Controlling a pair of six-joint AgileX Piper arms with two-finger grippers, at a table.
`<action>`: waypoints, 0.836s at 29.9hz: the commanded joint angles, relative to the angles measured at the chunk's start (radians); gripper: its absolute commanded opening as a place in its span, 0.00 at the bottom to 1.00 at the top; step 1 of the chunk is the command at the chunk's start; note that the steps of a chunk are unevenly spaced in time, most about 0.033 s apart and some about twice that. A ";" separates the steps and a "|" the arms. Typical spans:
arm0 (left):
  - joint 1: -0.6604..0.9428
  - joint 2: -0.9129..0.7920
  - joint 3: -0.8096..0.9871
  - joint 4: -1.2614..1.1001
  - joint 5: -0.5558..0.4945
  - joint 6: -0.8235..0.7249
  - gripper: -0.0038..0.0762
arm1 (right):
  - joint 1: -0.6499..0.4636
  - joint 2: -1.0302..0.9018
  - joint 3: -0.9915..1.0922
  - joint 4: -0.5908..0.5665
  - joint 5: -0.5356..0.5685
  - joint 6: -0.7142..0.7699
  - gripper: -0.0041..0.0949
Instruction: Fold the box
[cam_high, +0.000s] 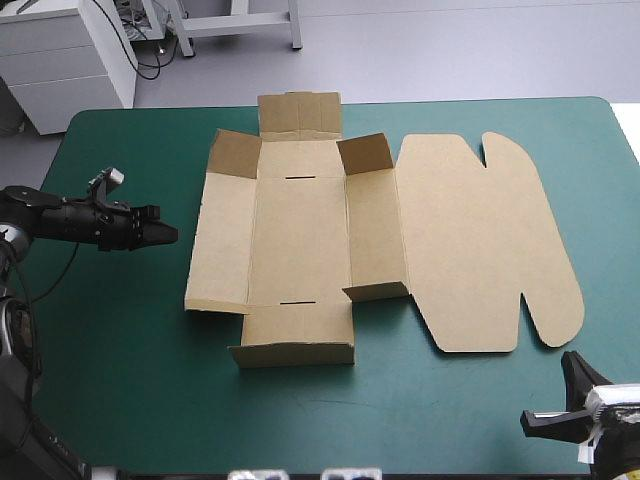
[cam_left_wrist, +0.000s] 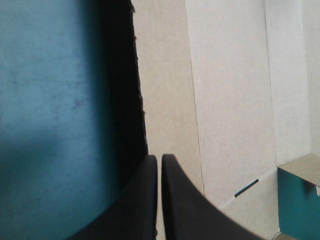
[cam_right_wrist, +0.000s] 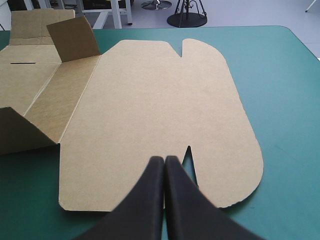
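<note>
The teal-green surface (cam_high: 120, 350) carries the box (cam_high: 300, 240) at its middle, a brown sheet lying mostly flat. Its lid (cam_high: 480, 240) lies flat at 3 o'clock of the base. Two corner flaps (cam_high: 365, 155) stand up toward 12 o'clock, and the end wall at 6 o'clock is partly raised. My left hand (cam_high: 165, 233) is at 9 o'clock of the box, near its edge, pinched narrow and holding nothing. My right hand (cam_high: 572, 365) is at 5 o'clock, near the lid's notched end, also pressed to a point and empty.
</note>
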 joint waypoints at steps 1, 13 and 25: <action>-0.002 -0.025 -0.024 -0.058 0.043 -0.032 0.07 | 0.003 -0.003 -0.032 -0.001 -0.072 -0.006 0.02; -0.065 -0.013 -0.022 -0.051 0.024 0.084 0.73 | 0.003 -0.003 -0.032 -0.001 -0.072 -0.006 0.02; -0.127 -0.006 -0.001 -0.011 0.010 -0.021 0.74 | 0.003 -0.003 -0.032 -0.001 -0.072 -0.006 0.02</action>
